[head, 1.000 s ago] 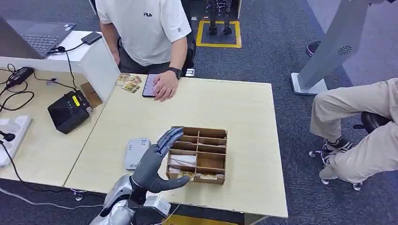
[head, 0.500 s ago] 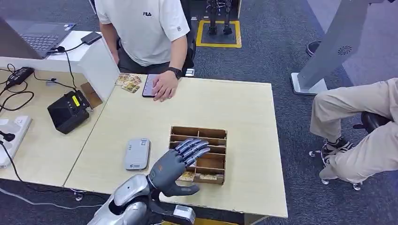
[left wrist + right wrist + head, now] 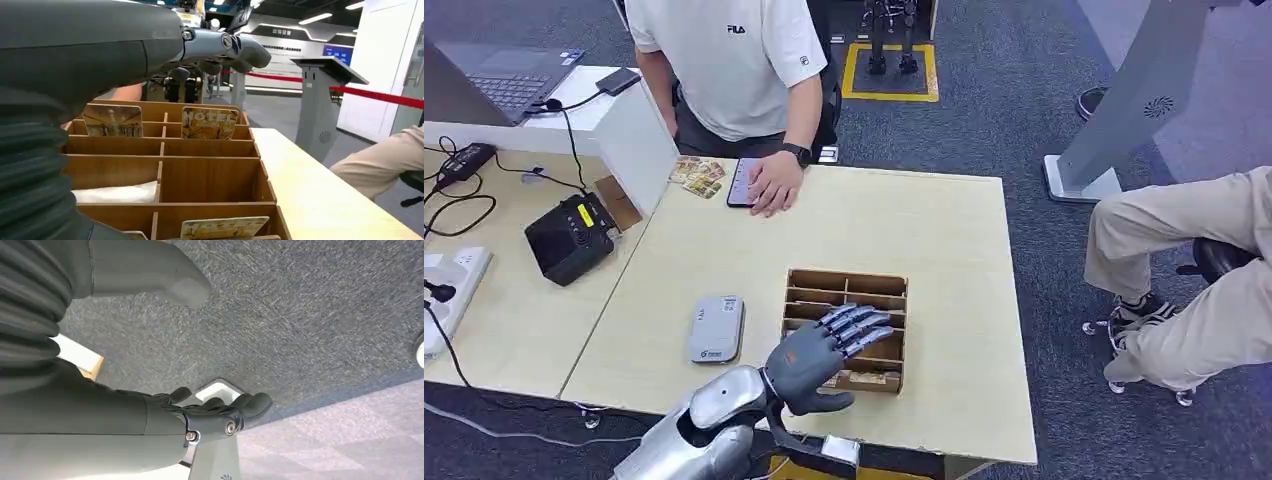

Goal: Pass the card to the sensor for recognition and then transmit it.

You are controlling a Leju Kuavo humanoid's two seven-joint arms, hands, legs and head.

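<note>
Left robot hand (image 3: 819, 350): reaches over the near half of the wooden box (image 3: 847, 328) in the head view; fingers spread and stretched out, thumb held apart below them; holds nothing; in the left wrist view the fingers (image 3: 227, 47) hang above the box without touching a card
Right robot hand (image 3: 200, 415): hangs over grey carpet; fingers slightly bent and apart, thumb off to one side; nothing in it
Cards: two stand upright in the second-farthest row of the box, one in each compartment (image 3: 112, 120) and (image 3: 209, 123); another (image 3: 222, 227) leans in the nearest row; something white (image 3: 117, 192) lies in a middle compartment
Sensor (image 3: 717, 328): flat grey device lying on the worktop (image 3: 944, 250) just beside the box, on the robot's left
Person (image 3: 734, 60): white shirt, at the far edge of the worktop; one hand (image 3: 774, 185) rests on a phone (image 3: 742, 182); loose cards (image 3: 699, 175) lie just beside it
Side desk: black device (image 3: 571, 238) with trailing cables; laptop (image 3: 504, 75) behind a white partition
</note>
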